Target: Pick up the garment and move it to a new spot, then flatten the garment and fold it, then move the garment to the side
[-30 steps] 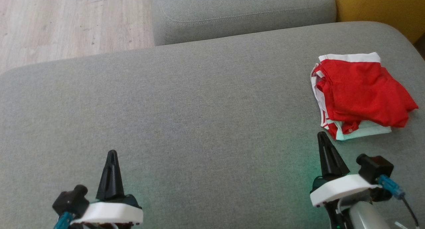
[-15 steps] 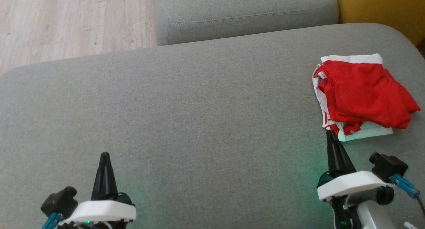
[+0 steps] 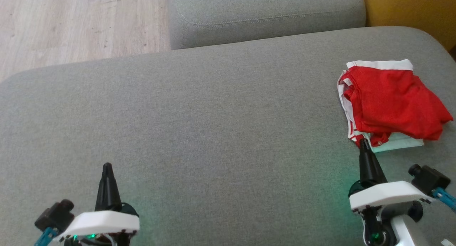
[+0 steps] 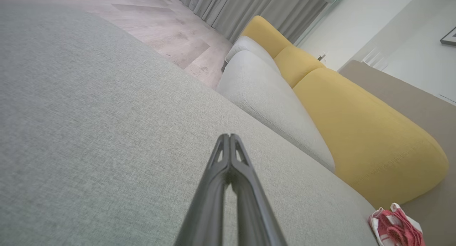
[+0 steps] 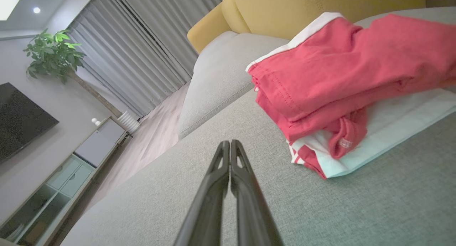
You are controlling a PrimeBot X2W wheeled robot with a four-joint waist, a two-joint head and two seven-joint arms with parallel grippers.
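Toward the far right of the grey woven seat cushion (image 3: 213, 114) lies the folded garment (image 3: 392, 100), seemingly set aside. Any further shift should pinch all layers together and slide low, so the fold keeps. It is soft red knit with white bands, loosely stacked. The right gripper (image 3: 363, 142), fingers pressed together and empty, points just short of it. The left gripper (image 3: 107, 165), equally closed and empty, hovers over the cushion's near left.

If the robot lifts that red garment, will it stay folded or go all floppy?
The red garment would probably flop: it is soft cloth lying in loose, rumpled layers. Lifted by one corner, its folds would likely fall open. It looks thin, so it is probably light.
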